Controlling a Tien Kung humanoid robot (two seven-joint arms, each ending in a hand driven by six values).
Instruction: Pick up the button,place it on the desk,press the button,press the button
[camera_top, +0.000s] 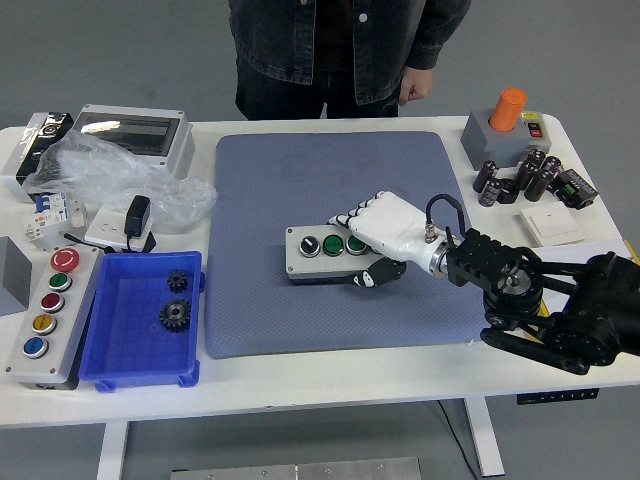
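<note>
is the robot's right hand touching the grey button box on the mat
Touching. The head view shows the right hand wrapped over the right end of the button box on the blue mat, fingers lying on its top and thumb against its front side.

To your left: blue tray (100, 340) holding two gears (177, 298) | far right: orange-capped grey box (500, 128), black capacitors (520, 176) | top: person's dark jacket (340, 45)

Bright even light, soft shadows, pic mostly sharp.
</note>
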